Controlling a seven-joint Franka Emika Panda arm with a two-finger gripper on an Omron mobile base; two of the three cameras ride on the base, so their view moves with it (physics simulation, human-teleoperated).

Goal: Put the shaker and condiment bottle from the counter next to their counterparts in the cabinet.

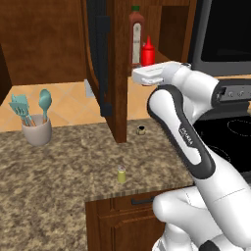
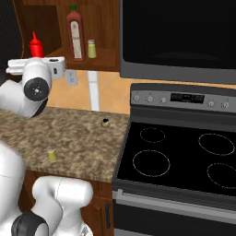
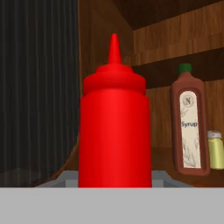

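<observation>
My gripper (image 1: 147, 63) (image 2: 36, 58) is shut on the all-red condiment bottle (image 1: 148, 51) (image 2: 36, 46) (image 3: 114, 131), holding it upright at the open cabinet (image 1: 119, 73) (image 3: 144, 39), to the left of its shelf. Inside stand the counterparts: a tall red-brown bottle with a green cap (image 1: 137, 34) (image 2: 75, 34) (image 3: 189, 124) and, to its right, a slim yellowish shaker (image 2: 92, 48) (image 3: 215, 149). The stubby yellow-green shaker (image 1: 121, 174) (image 2: 52, 154) stands upright on the speckled counter (image 1: 59, 166) (image 2: 83, 138), near its front edge, well below the hand.
The cabinet door (image 1: 100, 59) (image 3: 39, 87) hangs open to the left of the bottle. A tiny dark jar (image 1: 141, 130) (image 2: 105, 122) sits at the back of the counter. A cup of teal utensils (image 1: 37, 130) stands far left. A black stove (image 2: 184, 156) and a microwave (image 2: 179, 32) lie to the right.
</observation>
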